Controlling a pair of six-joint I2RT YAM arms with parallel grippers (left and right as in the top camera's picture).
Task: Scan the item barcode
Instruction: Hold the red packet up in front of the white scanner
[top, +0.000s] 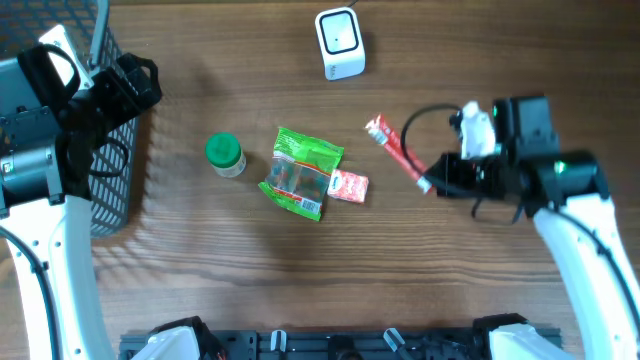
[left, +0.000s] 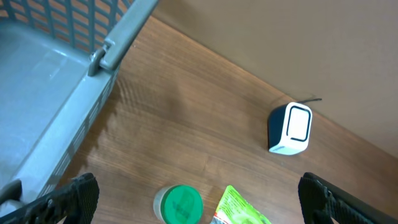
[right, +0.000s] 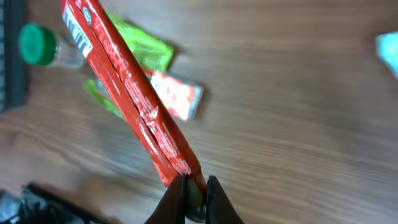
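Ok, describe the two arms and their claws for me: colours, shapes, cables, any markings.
The left arm and right arm have smooth white links and black wrist housings. The right one carries a white block, a looping black cable and a small green light. The left claw and right claw are black, two-fingered. No readable markings.

We see a grey basket (top: 112, 200) at the left of the wooden table (top: 450, 290), a green-lidded jar (top: 225, 154) nearby, and a green packet (top: 300, 172) touching a small red packet (top: 349, 186).
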